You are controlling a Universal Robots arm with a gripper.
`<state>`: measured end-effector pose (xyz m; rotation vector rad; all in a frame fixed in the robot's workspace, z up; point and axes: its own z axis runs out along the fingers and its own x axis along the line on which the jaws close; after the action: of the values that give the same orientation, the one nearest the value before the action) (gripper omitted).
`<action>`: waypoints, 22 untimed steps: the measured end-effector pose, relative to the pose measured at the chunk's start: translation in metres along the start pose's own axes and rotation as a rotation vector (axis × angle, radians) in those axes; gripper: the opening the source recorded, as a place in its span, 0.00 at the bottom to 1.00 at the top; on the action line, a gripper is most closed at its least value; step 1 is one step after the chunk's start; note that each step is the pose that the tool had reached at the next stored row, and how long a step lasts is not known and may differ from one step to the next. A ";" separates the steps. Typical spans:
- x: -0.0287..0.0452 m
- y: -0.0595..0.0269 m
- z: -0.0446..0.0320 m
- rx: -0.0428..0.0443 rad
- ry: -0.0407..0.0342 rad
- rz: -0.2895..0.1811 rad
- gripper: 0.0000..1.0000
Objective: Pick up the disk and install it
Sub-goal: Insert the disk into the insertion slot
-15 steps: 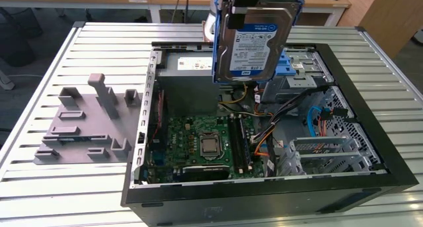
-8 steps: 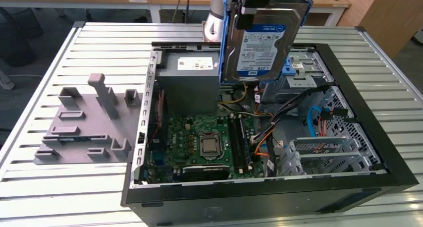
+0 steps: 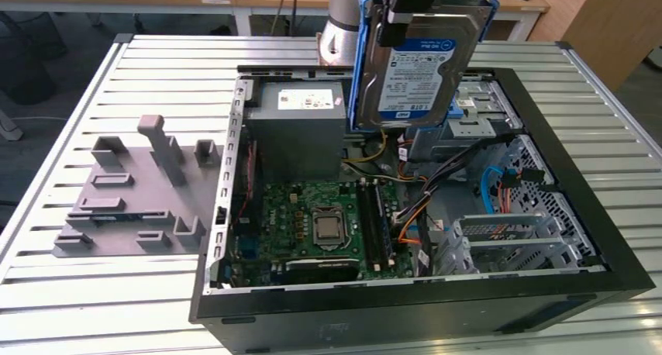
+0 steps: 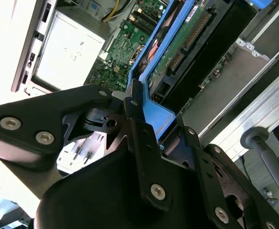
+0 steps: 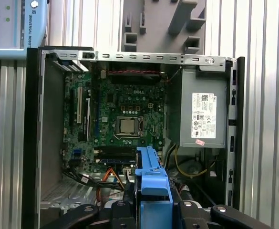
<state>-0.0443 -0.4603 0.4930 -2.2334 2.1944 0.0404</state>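
- Your hand (image 3: pixel 401 18) is clamped on the disk (image 3: pixel 429 68), up at the top centre of the exterior view.
- In the second wrist view you can see the fingers (image 4: pixel 144 148) pinching the disk's blue rail (image 4: pixel 160 117).
- The disk hangs upright with its label facing the camera. It's over the upper part of the open case (image 3: pixel 579 293), just to the exterior view's right of the grey PSU box (image 3: pixel 300 130).
- The motherboard (image 3: pixel 321 223) sits lower centre inside the case.
- A grey fixture (image 3: pixel 135 192) lies on the table (image 3: pixel 93 308) at the exterior view's left.

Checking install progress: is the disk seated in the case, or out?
Out. The gripper holds the disk upright, raised over the open computer case, not lying seated inside it.
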 end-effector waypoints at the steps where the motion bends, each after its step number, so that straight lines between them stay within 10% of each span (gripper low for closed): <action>1: 0.0001 -0.0003 0.0000 0.0000 0.0000 0.000 0.36; 22: 0.0269 -0.0010 0.0006 0.0000 0.0000 0.000 0.36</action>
<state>-0.0429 -0.4872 0.4917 -2.2334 2.1944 0.0404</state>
